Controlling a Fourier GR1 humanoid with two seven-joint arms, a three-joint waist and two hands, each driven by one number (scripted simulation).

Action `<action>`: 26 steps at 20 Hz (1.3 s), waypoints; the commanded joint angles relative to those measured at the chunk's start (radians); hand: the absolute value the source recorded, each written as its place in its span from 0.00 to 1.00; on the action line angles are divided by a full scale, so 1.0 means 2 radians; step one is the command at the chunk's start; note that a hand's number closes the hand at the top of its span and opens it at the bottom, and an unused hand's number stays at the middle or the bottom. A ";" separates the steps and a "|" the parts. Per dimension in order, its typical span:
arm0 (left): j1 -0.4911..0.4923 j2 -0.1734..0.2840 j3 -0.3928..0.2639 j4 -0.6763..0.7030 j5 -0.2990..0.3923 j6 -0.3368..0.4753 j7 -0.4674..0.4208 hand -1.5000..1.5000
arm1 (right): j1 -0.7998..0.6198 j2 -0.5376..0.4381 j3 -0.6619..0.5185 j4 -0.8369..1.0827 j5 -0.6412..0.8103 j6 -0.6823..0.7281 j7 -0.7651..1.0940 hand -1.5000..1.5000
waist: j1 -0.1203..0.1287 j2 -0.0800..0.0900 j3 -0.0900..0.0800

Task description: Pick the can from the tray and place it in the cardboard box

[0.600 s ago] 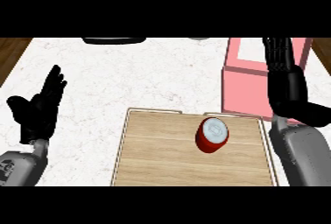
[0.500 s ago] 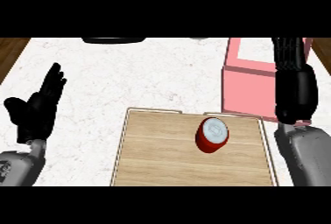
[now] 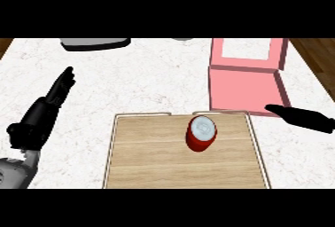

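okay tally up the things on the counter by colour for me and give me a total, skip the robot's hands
Red: 1, the can standing on the tray.
Pink: 1, the box, open.
Wood-toned: 1, the tray.
Dark with a grey top: 1, an object at the far edge, partly cut off.
Total: 4.

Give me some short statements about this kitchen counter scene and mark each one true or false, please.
1. The red cylindrical can stands on the wooden tray. True.
2. The right robot hand is curled round the can. False: it is apart from the can, beside the tray's right edge.
3. The pink cardboard box already holds the can. False: the can is on the tray.
4. The left robot hand is open at the view's left, holding nothing. True.
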 commanded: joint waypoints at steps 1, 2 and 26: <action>0.021 0.005 -0.012 -0.016 -0.001 -0.027 -0.031 0.50 | 0.070 -0.053 0.022 -0.110 0.073 0.009 0.083 0.00 | 0.012 0.002 0.001; 0.019 0.017 -0.001 -0.014 0.005 -0.037 -0.033 0.50 | 0.089 -0.064 0.040 -0.126 0.096 0.021 0.088 0.00 | 0.018 0.004 0.002; -0.045 -0.024 -0.017 0.035 -0.009 -0.080 -0.049 0.50 | -0.090 -0.111 0.259 -0.230 0.069 0.380 0.586 0.00 | 0.072 0.019 0.000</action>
